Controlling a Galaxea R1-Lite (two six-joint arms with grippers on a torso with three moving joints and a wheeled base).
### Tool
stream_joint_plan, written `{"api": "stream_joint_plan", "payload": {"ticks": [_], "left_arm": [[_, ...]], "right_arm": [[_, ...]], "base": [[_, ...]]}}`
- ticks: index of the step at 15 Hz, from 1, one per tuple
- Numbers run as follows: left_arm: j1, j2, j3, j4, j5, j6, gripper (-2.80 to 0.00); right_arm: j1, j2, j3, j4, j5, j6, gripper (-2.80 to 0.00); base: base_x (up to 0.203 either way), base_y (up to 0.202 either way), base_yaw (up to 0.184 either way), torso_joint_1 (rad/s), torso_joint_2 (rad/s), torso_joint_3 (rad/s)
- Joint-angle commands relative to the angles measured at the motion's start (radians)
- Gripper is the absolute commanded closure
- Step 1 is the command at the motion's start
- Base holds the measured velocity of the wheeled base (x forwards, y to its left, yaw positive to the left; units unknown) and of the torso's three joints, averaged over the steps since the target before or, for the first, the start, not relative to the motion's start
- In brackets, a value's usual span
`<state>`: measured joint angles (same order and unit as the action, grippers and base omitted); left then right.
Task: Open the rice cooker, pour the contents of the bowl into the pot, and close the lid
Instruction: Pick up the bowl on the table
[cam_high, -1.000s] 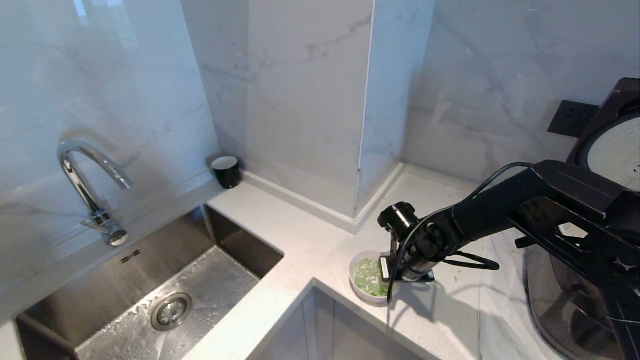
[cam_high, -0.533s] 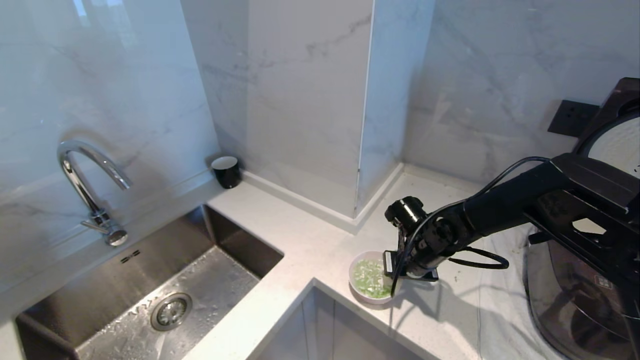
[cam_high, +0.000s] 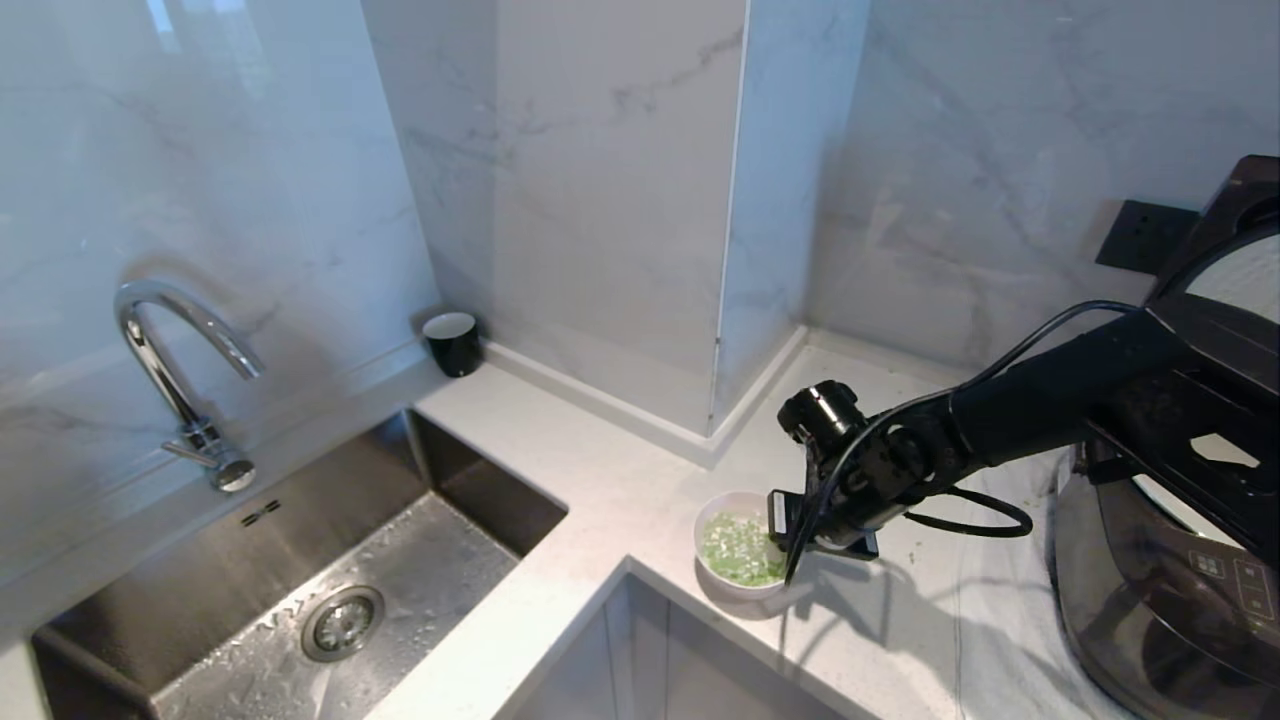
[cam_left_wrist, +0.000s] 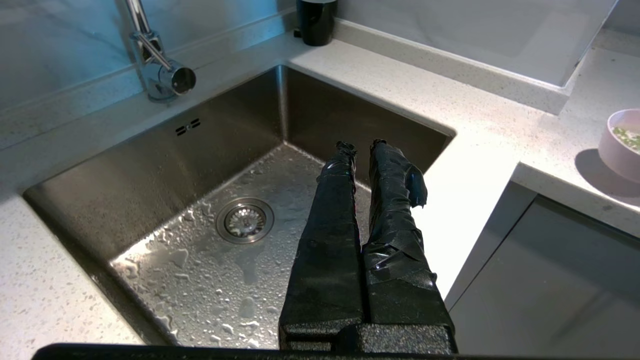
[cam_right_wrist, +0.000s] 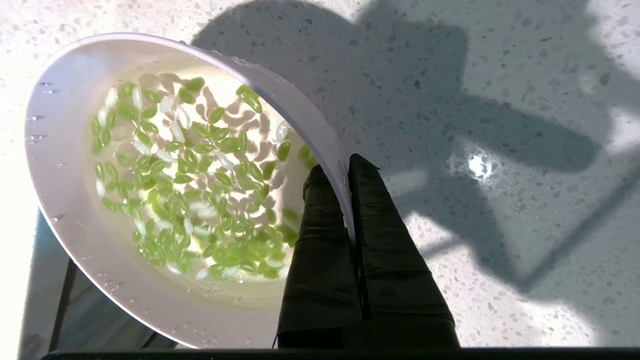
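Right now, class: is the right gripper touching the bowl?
Touching. The right wrist view shows the right gripper shut on the bowl rim, one finger inside, one outside.

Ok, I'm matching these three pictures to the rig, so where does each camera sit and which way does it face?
Head view: on the head, facing forward and down at the counter corner; shows the right arm, right gripper at the bowl.
Left wrist view: behind the left gripper, facing the sink.
Right wrist view: behind the right gripper, one finger inside the bowl's rim, one outside, above the contents.
Shared: the bowl shows in all three; the faucet and black cup in head and left wrist views.
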<state>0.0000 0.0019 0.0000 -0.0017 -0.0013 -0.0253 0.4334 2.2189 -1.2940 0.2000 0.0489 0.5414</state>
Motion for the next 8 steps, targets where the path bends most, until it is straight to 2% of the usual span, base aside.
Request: {"api": "stream_joint_plan", "payload": {"ticks": [1, 4, 8], "left_arm": [[0.000, 0.001, 0.002, 0.000, 0.000, 0.001, 0.00], [0.000, 0.001, 0.002, -0.001, 0.000, -0.001, 0.00], [0.000, 0.001, 0.002, 0.000, 0.000, -0.001, 0.00]], "right_arm": [[0.000, -0.069, 0.009, 0.002, 0.002, 0.004, 0.00], [-0.001, -0.168, 0.013, 0.026, 0.002, 0.014, 0.00], [0.000, -0.297, 0.011, 0.130, 0.002, 0.015, 0.00]], "base": [[0.000, 0.000, 0.000, 0.000, 0.00, 0.000], [0.000, 0.000, 0.000, 0.000, 0.00, 0.000], [0.000, 0.000, 0.000, 0.000, 0.00, 0.000]]}}
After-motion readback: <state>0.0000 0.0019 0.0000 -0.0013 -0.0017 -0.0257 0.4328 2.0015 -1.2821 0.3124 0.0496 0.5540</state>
